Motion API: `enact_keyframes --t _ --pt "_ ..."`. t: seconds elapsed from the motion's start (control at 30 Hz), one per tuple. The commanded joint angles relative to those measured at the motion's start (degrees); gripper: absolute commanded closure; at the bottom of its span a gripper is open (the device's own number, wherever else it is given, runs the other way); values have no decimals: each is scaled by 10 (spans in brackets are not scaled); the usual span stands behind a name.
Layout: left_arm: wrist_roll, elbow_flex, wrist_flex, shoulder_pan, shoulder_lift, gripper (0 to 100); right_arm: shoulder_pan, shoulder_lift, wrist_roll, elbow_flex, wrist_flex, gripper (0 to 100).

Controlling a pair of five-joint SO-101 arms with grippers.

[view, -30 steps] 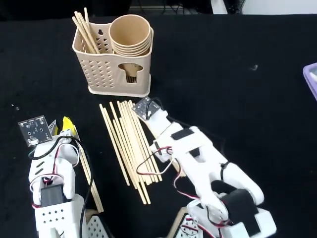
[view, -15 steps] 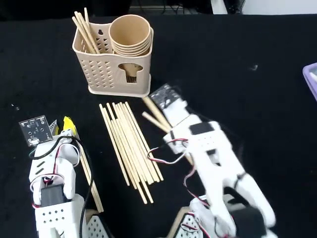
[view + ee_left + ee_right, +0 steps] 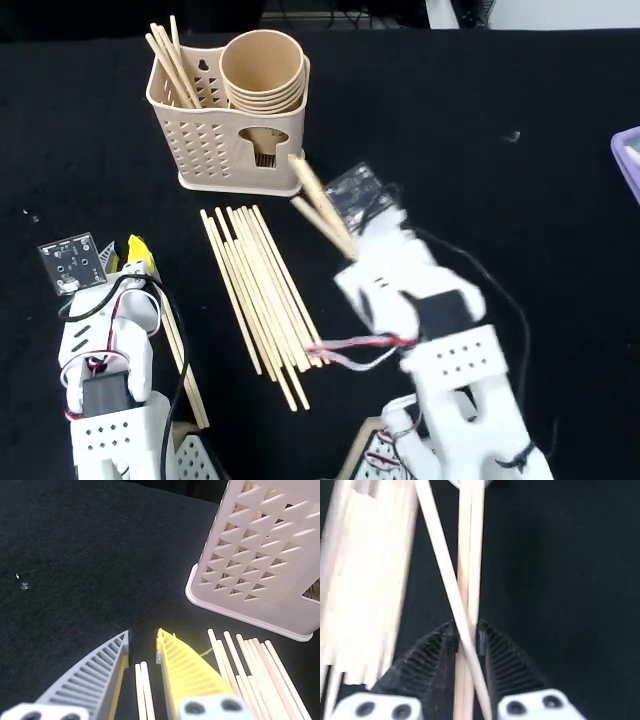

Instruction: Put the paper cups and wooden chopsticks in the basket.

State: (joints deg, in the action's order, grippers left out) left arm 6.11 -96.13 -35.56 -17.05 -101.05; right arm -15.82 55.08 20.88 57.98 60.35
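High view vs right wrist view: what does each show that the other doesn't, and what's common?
High view adds: the basket holding cups and stowed chopsticks, the left arm beside the pile, and a purple thing at the table edge.
Right wrist view adds: the right tool shut on the held chopsticks, one crossing two others between its black fingers.
Both: the held chopsticks, the loose pile and the black table.

Counter (image 3: 520, 90): black, matte surface under everything.
Purple container (image 3: 628, 160): at the 3 o'clock edge, cut off by the frame.
Speck (image 3: 513, 135): 1 small pale fleck, toward 2 o'clock.
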Motion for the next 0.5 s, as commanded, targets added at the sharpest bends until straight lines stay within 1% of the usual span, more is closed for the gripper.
enact_keyframes --t 0.0,0.07,0.13,0.27,0.37,0.47 --pt "-4 -13 2 5 -8 898 -116 20 -40 24 -79 988" --pt "-4 -13 2 5 -8 898 -163 7 -47 48 -156 988" --pt "-4 -13 1 5 -8 898 -190 -12 -59 73 -250 988" --pt "-4 -13 3 0 -8 898 -199 -44 -102 83 -409 988" --pt "-2 -13 3 0 -8 898 -200 -63 -143 70 -476 988" --pt "-1 -13 4 0 -8 898 -207 -82 -159 41 -497 988"
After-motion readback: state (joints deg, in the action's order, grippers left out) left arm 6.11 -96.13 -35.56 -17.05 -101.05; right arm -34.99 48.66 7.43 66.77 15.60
